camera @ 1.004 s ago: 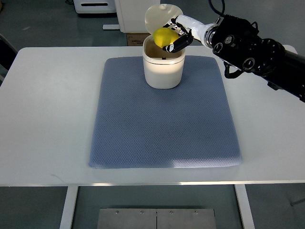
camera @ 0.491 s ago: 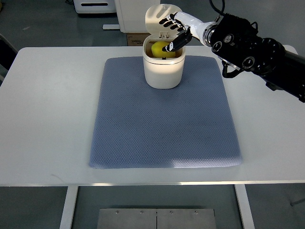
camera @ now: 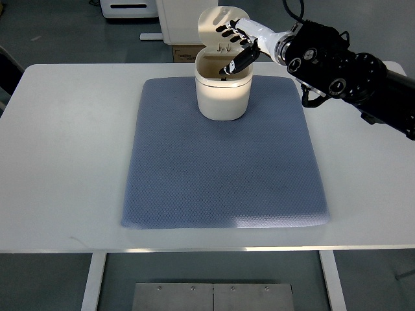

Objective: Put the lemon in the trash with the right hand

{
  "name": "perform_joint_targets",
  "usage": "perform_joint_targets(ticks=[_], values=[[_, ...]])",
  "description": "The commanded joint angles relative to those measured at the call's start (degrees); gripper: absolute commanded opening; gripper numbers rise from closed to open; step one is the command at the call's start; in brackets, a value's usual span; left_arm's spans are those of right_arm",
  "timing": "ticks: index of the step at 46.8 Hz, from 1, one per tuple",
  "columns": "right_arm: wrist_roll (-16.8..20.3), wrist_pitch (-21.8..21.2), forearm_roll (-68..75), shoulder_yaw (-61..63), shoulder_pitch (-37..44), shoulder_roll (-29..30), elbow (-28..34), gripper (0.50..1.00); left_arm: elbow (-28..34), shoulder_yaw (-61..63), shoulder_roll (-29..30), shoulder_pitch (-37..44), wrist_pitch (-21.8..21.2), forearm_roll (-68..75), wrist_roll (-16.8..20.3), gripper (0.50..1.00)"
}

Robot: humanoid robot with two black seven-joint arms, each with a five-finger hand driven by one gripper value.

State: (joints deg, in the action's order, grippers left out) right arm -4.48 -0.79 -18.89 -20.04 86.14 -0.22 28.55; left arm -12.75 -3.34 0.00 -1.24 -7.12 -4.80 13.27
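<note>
Hovering position: the right hand [camera: 235, 46] hangs over the open mouth of the trash bin [camera: 222, 96], above the bin's right side, its arm coming in from the tabletop's far right corner.
Hand state: fingers spread and loose, one dark fingertip pointing down toward the bin's interior; nothing is held between them.
Lemon: not visible anywhere on the tabletop [camera: 65, 162] or the mat [camera: 224, 175]. No yellow shows at the bin's mouth; the interior is shadowed, so the lemon cannot be confirmed by sight. Judged to lie down inside the bin, below the hand.
Key relation: the bin's opening sits directly under and slightly left of the fingertips; if the lemon is inside, it is straight beneath the hand, out of reach of an accidental nudge.
Bin: upright, near the far edge of the mat, at the middle of the tabletop's far edge. Its lid [camera: 217, 23] stands tilted open behind the mouth, just beside the fingers.
Left arm: not in view.
Task status: judged complete or nearly so, release apparently done.
Coming move: the hand needs to lift up and back toward the right edge.
Risk: catching the raised lid or the rim on the way out could tip the bin.
</note>
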Motion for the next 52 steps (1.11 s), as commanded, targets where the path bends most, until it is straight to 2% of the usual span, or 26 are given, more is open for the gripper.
perform_joint_targets(ticks=[1,4,13,25,31,43,48,52], values=[[-0.3,-0.4,0.0,0.0,0.1,-0.8,0.0,0.949,0.0,0.1,0.0,0.0,0.0,0.0,0.0,1.000],[-0.9,-0.9,0.0,0.0,0.1,-2.2,0.1,0.985,0.0,0.1,0.0,0.0,0.0,0.0,0.0,1.000],[-2.4,-2.5,0.0,0.1,0.1,-8.0,4.5,0.995,0.0,0.0,0.0,0.0,0.0,0.0,0.0,1.000],[-6.5,-2.5,0.0,0.2,1.0,-21.7,18.9,1.000,0.0,0.1,0.0,0.0,0.0,0.0,0.0,1.000],[-7.6,-2.6,0.0,1.8,1.6,-28.0,23.7,1.000,0.0,0.0,0.0,0.0,0.0,0.0,0.0,1.000],[-7.6,-2.1,0.1,5.3,-0.9,-35.9,24.0,1.000,0.0,0.1,0.0,0.0,0.0,0.1,0.0,1.000],[-7.6,-2.0,0.1,9.7,-5.3,-40.3,23.8,1.000,0.0,0.1,0.0,0.0,0.0,0.0,0.0,1.000],[-8.3,-1.9,0.4,16.7,-10.0,-40.6,23.0,1.000,0.0,0.1,0.0,0.0,0.0,0.0,0.0,1.000]])
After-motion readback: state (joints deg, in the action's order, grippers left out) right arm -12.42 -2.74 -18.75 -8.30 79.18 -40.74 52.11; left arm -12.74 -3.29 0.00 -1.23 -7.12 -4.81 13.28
